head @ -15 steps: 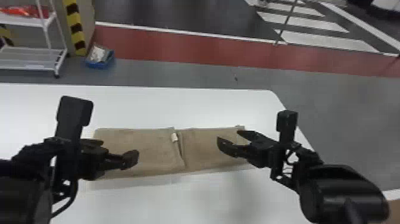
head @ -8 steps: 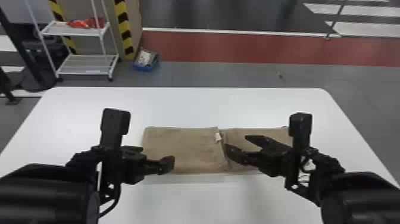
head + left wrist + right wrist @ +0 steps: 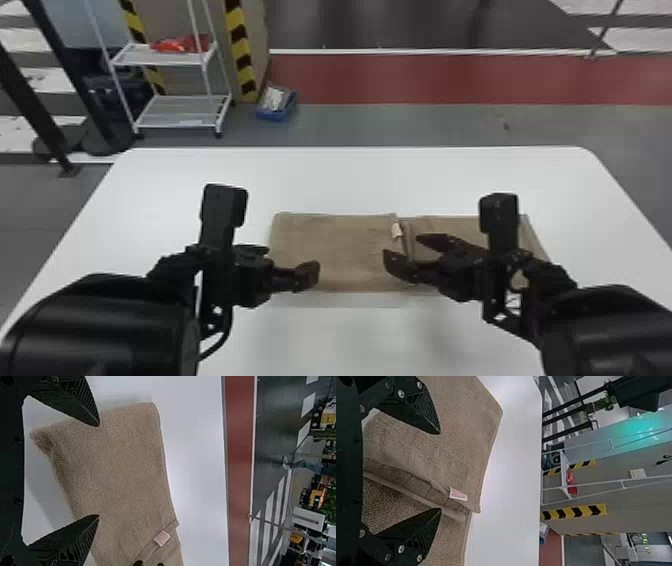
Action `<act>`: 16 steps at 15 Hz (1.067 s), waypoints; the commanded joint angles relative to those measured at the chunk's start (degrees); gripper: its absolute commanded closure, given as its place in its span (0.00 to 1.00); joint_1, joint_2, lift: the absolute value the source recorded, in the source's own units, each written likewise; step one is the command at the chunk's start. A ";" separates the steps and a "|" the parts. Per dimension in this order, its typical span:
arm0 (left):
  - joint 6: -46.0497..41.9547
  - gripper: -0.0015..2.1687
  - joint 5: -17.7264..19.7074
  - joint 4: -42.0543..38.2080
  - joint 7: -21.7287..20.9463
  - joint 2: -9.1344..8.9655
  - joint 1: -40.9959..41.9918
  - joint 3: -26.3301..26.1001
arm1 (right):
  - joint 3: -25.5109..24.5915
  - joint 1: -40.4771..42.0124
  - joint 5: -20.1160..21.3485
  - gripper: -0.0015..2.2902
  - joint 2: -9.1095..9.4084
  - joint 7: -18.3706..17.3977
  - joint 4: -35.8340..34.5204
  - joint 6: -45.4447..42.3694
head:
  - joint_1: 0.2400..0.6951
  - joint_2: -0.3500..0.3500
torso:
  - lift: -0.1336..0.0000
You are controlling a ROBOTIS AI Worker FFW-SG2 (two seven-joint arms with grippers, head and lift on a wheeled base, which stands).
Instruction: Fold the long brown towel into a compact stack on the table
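1. Beneath and between the two grippers, the brown towel lies folded into a long, flat rectangle on a white table, running from side to side.
2. The left gripper has its jaws spread over the towel's left end, with no cloth pinched. The right gripper also has its jaws spread, near the middle; they pinch nothing.
3. Just beyond the right gripper's jaws, a small pale tag sticks up from a hemmed edge.
4. The left wrist view adds the towel's thick, rounded fold below the open jaws and its nubby weave. The right wrist view shows two hems lying close together between the jaws, with a dark crease separating them. The head view gives the towel's whole run and the table's rounded far corners.
5. Both arms stand in the head camera's way: the left gripper covers the towel's near left corner, and the right one hides part of its right half.
6. Well beyond the left jaws, past the table, stand a white shelf rack holding something red, a yellow-and-black striped post and a blue bin on the floor.
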 commanded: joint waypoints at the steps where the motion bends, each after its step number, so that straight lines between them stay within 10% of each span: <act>1: -0.10 0.03 0.00 0.00 -0.08 -0.24 0.01 0.00 | 1.02 -0.74 1.01 0.10 0.09 -0.19 1.45 0.17 | 1.00 0.55 | 0.07; 16: -0.10 0.03 0.00 0.09 -0.08 -0.24 -0.08 0.09 | 2.51 -2.67 1.45 0.21 0.53 -0.37 5.06 -0.54 | 1.00 0.57 | 0.07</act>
